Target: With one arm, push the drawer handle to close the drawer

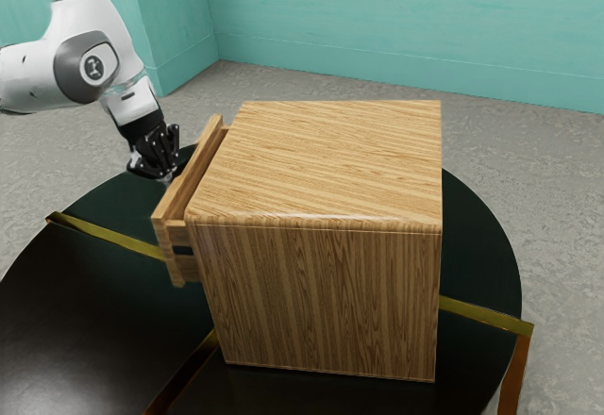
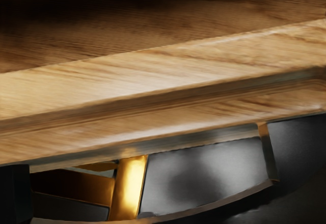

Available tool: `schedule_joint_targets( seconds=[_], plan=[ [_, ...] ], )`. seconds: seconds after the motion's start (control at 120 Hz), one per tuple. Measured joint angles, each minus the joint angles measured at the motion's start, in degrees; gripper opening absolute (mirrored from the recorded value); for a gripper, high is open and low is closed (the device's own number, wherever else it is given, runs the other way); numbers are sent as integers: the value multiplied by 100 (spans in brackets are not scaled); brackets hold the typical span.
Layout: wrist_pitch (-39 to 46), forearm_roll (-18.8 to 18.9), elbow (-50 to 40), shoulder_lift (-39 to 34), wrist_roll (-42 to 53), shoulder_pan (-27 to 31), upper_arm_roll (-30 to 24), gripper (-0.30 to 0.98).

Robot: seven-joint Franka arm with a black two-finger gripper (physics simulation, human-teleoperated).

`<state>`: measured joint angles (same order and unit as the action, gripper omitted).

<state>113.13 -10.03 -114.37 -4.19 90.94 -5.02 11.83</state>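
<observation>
In the exterior view, the black gripper [image 1: 165, 174] is pointed downward at the outer side of the drawer front [image 1: 193, 170], very close to it; whether they touch I cannot tell. The wooden drawer stands slightly out from its cabinet [image 1: 330, 160], with a narrow gap behind the front panel. I cannot make out the handle there. Across the wrist view runs a pale wooden drawer edge [image 2: 163, 79], slanting, with a second wooden strip [image 2: 153, 124] alongside it. A dark shape [image 2: 14, 193] lies at the lower left corner.
The cabinet stands on a round, dark, glossy table [image 1: 85, 321] with brass-coloured strips [image 1: 486, 316] at its rim and across it. Grey floor and a teal wall are behind. In the wrist view, a gold table part [image 2: 130, 188] shows beyond the wood.
</observation>
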Motion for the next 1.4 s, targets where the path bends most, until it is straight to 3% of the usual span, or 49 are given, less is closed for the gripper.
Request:
schedule_joint_targets(
  seconds=[0.45,0.667,0.775,0.883,1.017,1.142,1.4],
  plan=[
    [137,-167,10,60,-297,-2,-524,-8],
    [93,-178,-113,-71,-403,-35,-431,-10],
    [-128,-66,-83,-427,-471,234,-250,-10],
    [-617,313,489,-655,-759,541,-239,-10],
    [-1234,800,1299,-722,-1359,576,-376,17],
    [-1843,1075,1726,-724,-2590,581,-428,40],
    [-2500,1073,1876,-722,-4884,577,-441,60]
  ],
)
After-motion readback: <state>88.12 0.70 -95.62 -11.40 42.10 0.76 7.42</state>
